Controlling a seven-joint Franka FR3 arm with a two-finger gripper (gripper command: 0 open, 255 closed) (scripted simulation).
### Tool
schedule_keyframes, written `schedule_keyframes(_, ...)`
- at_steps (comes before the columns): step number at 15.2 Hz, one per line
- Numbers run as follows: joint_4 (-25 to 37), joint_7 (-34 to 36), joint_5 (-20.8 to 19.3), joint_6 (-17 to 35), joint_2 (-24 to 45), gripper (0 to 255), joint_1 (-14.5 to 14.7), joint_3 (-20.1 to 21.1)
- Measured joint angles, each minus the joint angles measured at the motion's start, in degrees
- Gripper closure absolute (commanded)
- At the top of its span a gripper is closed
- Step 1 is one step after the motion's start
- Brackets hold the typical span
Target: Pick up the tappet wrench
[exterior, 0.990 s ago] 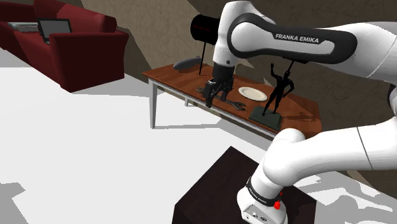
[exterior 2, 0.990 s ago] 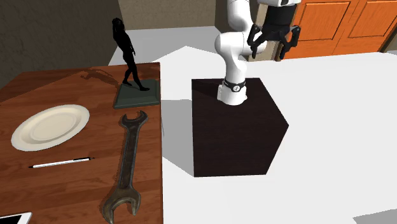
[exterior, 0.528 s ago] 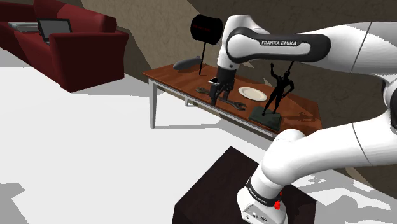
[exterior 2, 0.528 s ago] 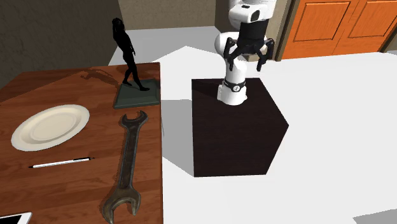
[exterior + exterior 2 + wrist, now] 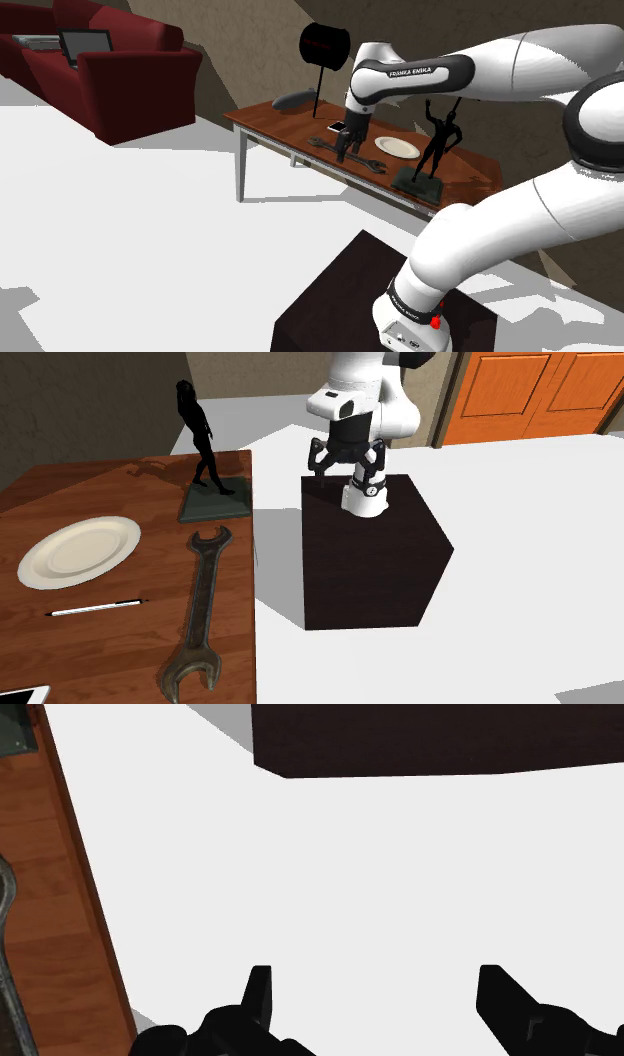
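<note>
The tappet wrench (image 5: 200, 614) is a long, dark grey double open-ended spanner. It lies flat along the brown wooden table's (image 5: 120, 652) edge nearest the stand, and it also shows as a wrench (image 5: 372, 165) on the table (image 5: 270, 122) in the shoulder view. My black gripper (image 5: 347, 464) hangs open in the air between the table edge and the stand, above the white floor, holding nothing. In the wrist view the gripper (image 5: 378, 999) has its fingers wide apart over the floor, with the table edge (image 5: 60, 904) and a sliver of the wrench (image 5: 6, 954) off to one side.
On the table stand a white plate (image 5: 80, 550), a thin pen (image 5: 97, 607), a black figurine on a green base (image 5: 205, 457) and a phone corner (image 5: 20, 695). The dark stand box (image 5: 375, 552) sits beside the table. A red sofa (image 5: 110, 60) stands far off.
The arm has swung the gripper down and toward the table, leftward in the second exterior view. Its fingers stay open. The wrench has not moved.
</note>
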Motion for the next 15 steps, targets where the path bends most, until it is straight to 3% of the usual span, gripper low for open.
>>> schedule_keyframes(8,7.9,-12.6,1.0,8.0,14.6,0,-0.7,-8.7)
schedule_keyframes(15,18.9,-25.1,8.1,11.8,29.8,0,-1.7,-13.9)
